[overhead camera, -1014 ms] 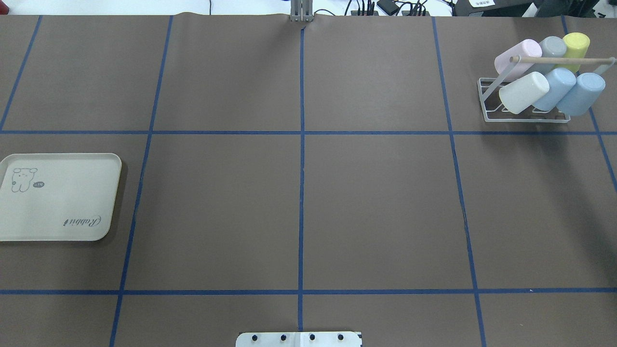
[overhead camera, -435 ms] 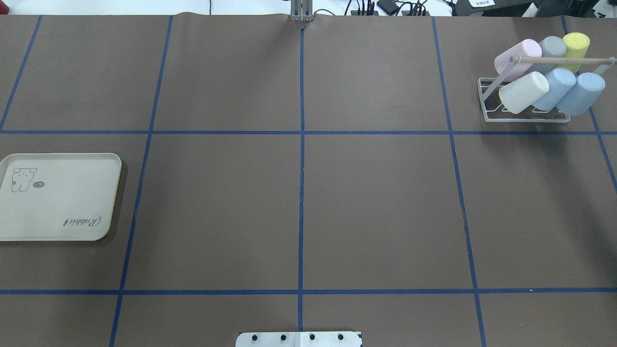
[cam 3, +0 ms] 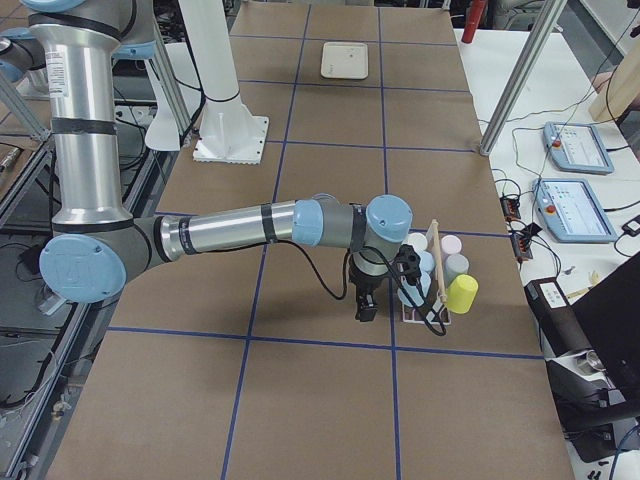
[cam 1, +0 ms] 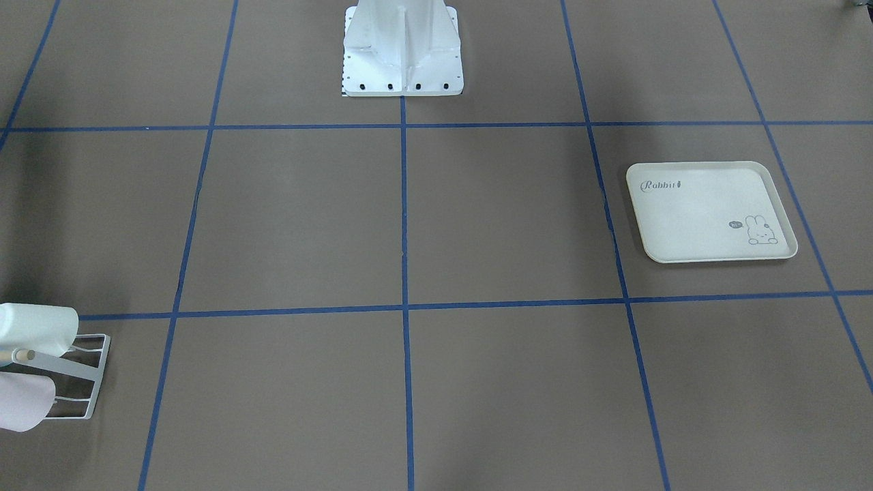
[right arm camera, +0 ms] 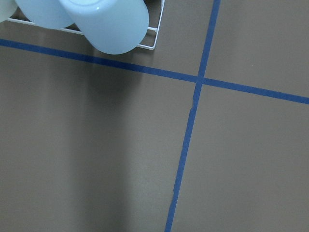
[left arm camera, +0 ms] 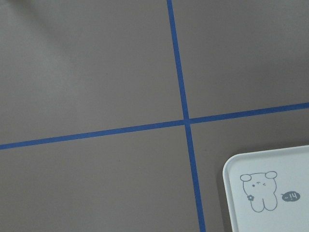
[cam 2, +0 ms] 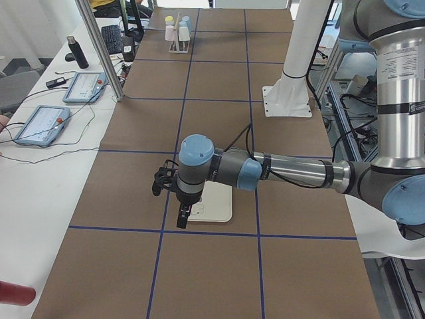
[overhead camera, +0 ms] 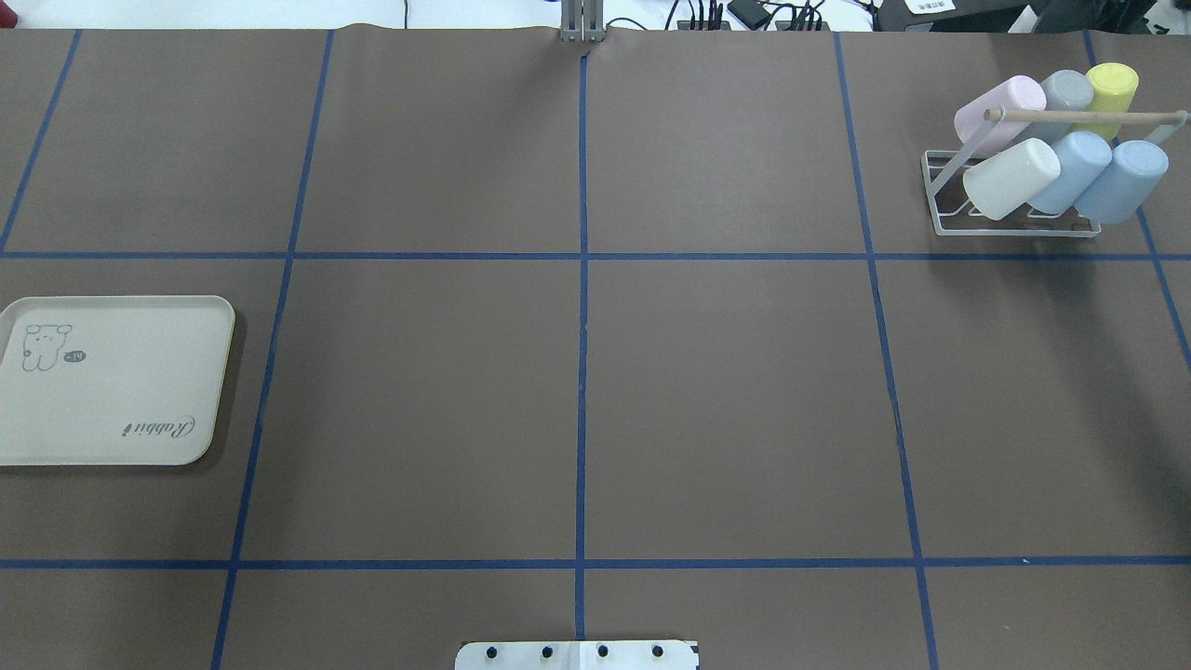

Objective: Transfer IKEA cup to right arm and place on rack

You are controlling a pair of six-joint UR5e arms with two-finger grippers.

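Whether each gripper was open or closed could not be told, since the left gripper point(cam 2: 180, 211) and right gripper point(cam 3: 366, 300) showed only in the side views. Six cups point(overhead camera: 1010, 179) sat on the rack point(overhead camera: 1014, 230), just beside the right gripper and well apart from the left gripper, which hung beside the rabbit-print tray point(overhead camera: 140, 363). Which one was the IKEA cup was unclear. A sideways move by the right gripper could probably clip the pale blue cup point(right arm camera: 108, 24) and knock it off, or slide the rack across the tabletop point(overhead camera: 726, 391).
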